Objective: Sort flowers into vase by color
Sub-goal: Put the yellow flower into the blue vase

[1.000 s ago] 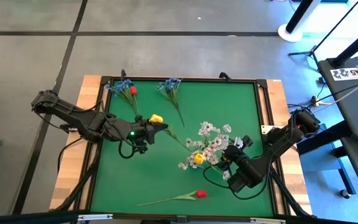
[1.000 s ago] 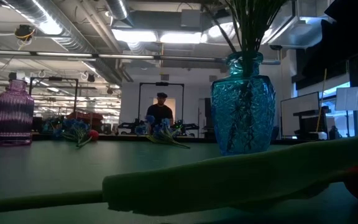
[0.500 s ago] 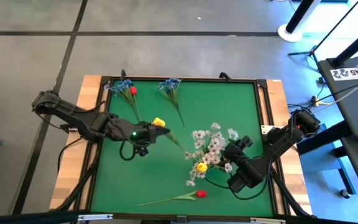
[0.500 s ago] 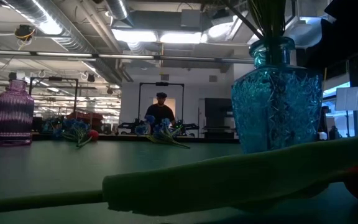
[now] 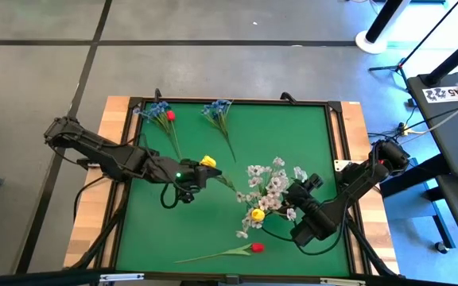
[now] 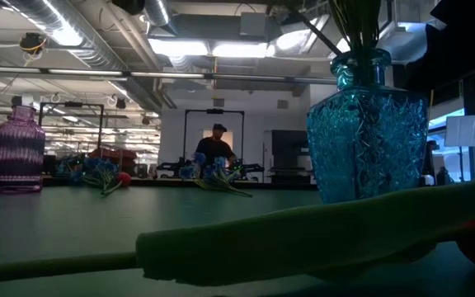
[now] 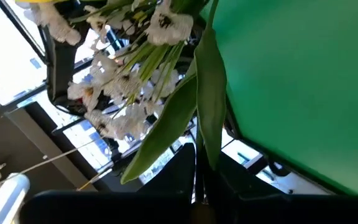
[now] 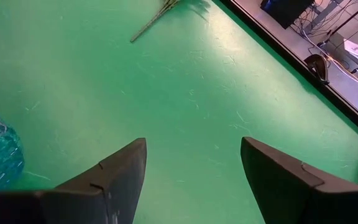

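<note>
A yellow tulip-like bud on a thin green stalk (image 5: 207, 162) is held in the air above the middle of the green table mat (image 5: 293, 127). The left gripper (image 5: 197, 171) pinches its stalk. Just right of it stands a blue glass vase (image 6: 367, 132) with white-blossom sprigs (image 5: 270, 184) and 1 small yellow bud (image 5: 257, 214) in it. The right gripper (image 8: 191, 146) is beside the vase on its right, fingers apart. 2 blue-blossom sprigs (image 5: 217, 111) lie at the back left, with a red bud (image 5: 170, 115) on the left one. A red tulip-like flower (image 5: 254, 248) lies at the front. A purple ribbed vase (image 6: 15, 148) stands far left.
</note>
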